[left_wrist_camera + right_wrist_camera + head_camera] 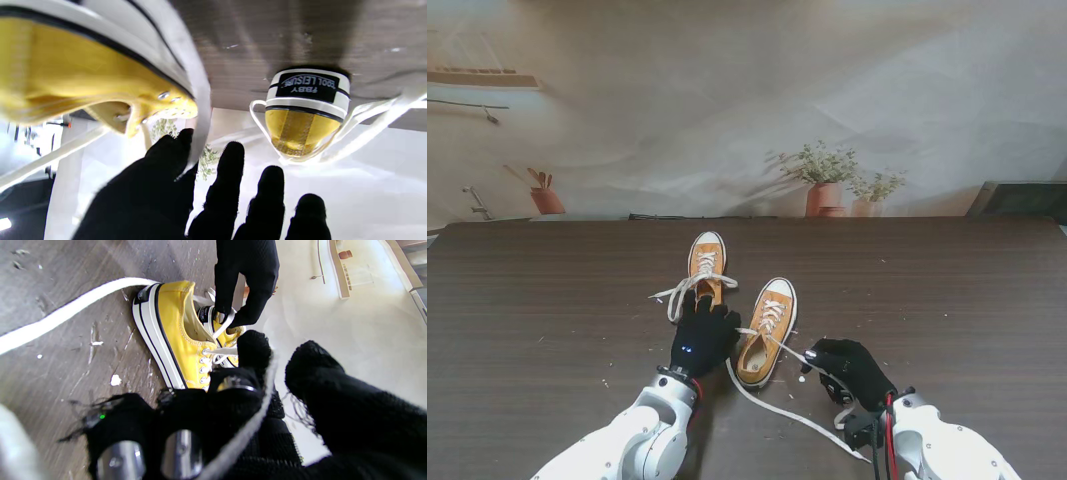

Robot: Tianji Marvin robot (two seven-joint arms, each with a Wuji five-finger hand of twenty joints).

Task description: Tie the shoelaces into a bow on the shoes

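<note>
Two yellow canvas shoes stand on the dark wooden table [947, 300]. The farther shoe [707, 260] [305, 113] has its laces [682, 292] tied in a bow. The nearer shoe [769, 325] [173, 333] [66, 66] lies just right of my left hand [704, 338] [247, 276]. That hand's thumb and forefinger are closing toward a white lace [224, 326] [200, 110] beside the nearer shoe's tongue. My right hand [852, 372] is closed on another lace [789, 350] [257, 413], which runs taut from the nearer shoe. A long slack lace [787, 410] [66, 311] trails toward me.
Small white crumbs [115, 380] dot the table around the shoes. A backdrop printed with potted plants [827, 180] rises behind the table's far edge. The slack lace passes close to my right wrist.
</note>
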